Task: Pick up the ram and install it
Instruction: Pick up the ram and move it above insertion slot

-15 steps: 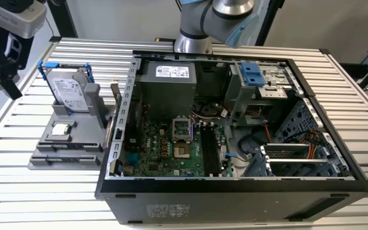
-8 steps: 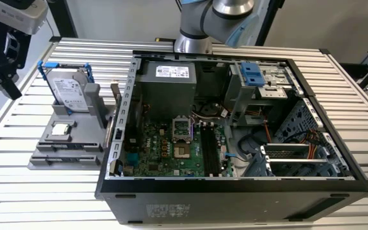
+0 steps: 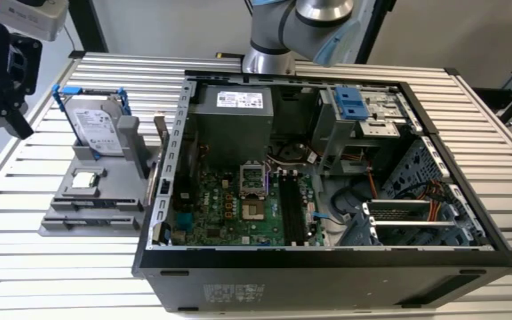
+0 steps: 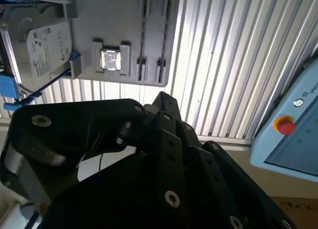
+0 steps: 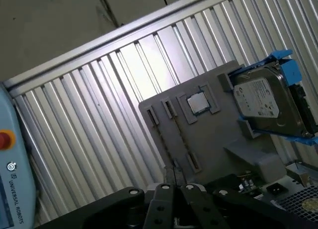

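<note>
Ram: thin, flat, dark circuit-board stick [image 5: 172, 173], seen edge-on in the first wrist view. Apparently in grey holder's [image 5: 218, 139] long groove. Faces hidden.

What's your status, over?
Gripper aloft, well clear of tray. Ram apparently in tray groove nearest processor, untouched. Nothing seen in the way.

Probably a robotics lab: open computer case [image 3: 327, 283] on slatted aluminium table [image 3: 61, 280], teach pendant [image 4: 293, 134] beside.
</note>
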Controlling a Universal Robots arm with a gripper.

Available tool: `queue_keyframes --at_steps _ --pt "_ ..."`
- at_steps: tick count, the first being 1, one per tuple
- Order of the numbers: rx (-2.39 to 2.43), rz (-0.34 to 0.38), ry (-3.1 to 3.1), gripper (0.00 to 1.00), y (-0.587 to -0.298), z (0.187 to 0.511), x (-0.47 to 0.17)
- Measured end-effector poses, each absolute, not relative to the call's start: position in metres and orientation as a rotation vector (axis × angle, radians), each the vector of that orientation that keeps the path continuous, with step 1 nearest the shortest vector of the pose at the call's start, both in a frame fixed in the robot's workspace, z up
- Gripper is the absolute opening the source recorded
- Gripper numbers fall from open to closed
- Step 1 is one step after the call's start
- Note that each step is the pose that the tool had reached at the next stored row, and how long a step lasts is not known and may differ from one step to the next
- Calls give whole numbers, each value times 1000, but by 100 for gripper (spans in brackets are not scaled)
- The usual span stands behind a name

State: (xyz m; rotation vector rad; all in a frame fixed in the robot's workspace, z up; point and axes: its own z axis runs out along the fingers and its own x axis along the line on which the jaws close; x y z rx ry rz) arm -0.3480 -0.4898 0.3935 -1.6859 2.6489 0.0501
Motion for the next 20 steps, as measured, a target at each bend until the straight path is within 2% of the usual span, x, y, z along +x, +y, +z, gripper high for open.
queue_keyframes --at_steps 20 --pt "-2047 35 2380 0 -490 393 -348"
